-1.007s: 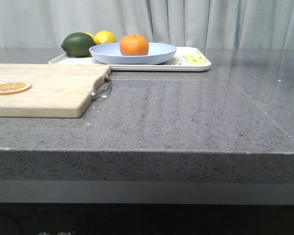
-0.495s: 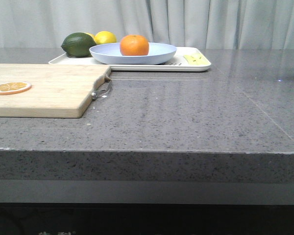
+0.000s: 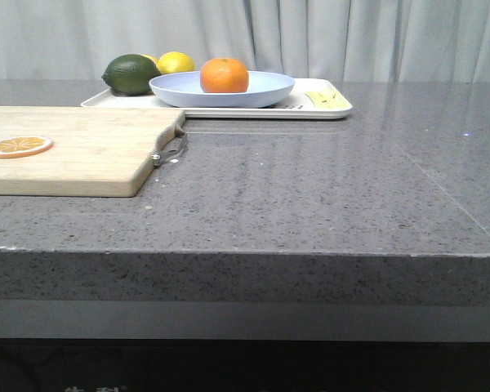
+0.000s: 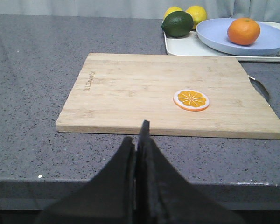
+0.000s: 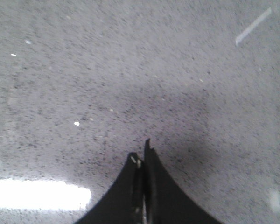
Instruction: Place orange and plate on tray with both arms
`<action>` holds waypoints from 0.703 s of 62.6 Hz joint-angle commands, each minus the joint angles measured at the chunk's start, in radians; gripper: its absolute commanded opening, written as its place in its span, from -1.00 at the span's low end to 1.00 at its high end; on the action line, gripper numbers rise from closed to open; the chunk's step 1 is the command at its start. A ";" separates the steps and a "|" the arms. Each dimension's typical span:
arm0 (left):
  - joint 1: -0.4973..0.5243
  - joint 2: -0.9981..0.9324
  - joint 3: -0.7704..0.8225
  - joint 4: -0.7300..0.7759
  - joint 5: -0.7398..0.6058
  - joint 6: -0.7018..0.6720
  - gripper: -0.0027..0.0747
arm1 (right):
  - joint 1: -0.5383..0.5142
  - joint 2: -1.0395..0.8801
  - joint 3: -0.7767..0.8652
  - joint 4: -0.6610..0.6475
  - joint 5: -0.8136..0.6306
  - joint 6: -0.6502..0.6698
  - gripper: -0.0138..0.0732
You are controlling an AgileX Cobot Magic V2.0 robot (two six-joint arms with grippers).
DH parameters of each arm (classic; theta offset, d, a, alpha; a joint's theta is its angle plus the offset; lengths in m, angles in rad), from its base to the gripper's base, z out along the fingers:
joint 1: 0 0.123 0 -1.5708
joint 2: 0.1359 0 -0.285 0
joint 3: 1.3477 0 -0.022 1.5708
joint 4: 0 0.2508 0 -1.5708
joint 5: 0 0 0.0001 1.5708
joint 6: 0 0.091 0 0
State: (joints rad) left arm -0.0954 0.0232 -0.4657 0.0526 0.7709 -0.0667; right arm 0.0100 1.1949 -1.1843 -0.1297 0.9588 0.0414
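Grey speckled stone countertop is filling my front feed, with pale curtains hanging behind. At the left I'm seeing a wooden cutting board carrying a dried orange slice. Further right, in the upper middle, the tray is holding an avocado, a lemon and the plate, and the orange is sitting in the plate. My left gripper is showing fingers pressed together, holding nothing. My right gripper is likewise closed over bare stone.
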 commanded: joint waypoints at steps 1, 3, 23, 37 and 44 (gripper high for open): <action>0.000 0.015 -0.026 -0.003 -0.084 -0.008 -0.98 | -0.005 -0.131 0.112 0.000 -0.213 -0.017 -0.82; 0.000 0.015 -0.026 -0.003 -0.084 -0.008 -0.98 | -0.005 -0.177 0.173 0.000 -0.271 -0.017 -0.82; 0.000 0.015 -0.026 -0.003 -0.084 -0.008 -0.98 | -0.005 -0.600 0.641 -0.009 -0.725 -0.028 -0.82; 0.000 0.015 -0.026 -0.003 -0.084 -0.008 -0.98 | -0.005 -0.844 0.808 -0.009 -0.772 -0.028 -0.82; 0.000 0.015 -0.026 -0.003 -0.084 -0.008 -0.98 | -0.005 -0.895 0.831 -0.009 -0.775 -0.028 -0.82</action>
State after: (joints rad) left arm -0.0954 0.0232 -0.4657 0.0526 0.7709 -0.0667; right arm 0.0100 0.3172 -0.3368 -0.1223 0.2785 0.0190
